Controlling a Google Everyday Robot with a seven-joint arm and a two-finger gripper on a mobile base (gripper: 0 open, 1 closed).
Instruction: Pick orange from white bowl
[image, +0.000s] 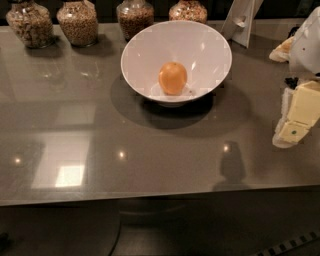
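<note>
A large, wide white bowl (145, 47) with smooth flaring sides stands on the far half of the bench, just right of centre. Inside it, resting at the bottom and a little towards the near wall, lies the small round glossy orange (173, 77), alone in the bowl. Behind the bowl, along the back edge, four rounded glass jars form a row, each filled with pale brown grain: the first (30, 22) at the far left, the second (77, 21) beside it, the third (135, 17) just behind the bowl's left rim, and the fourth (188, 10) behind its middle. A white angular stand (242, 22) leans upright to the right of the jars.

The robot's pale yellow gripper (295, 117) hangs at the right edge of the view, above the bench, well apart from the bowl and lower in the view than it. It is spread wide open.

The bench (150, 150) is a grey, glossy slab that mirrors bright patches of light and small lamp spots. Below its front edge the floor is dark.
</note>
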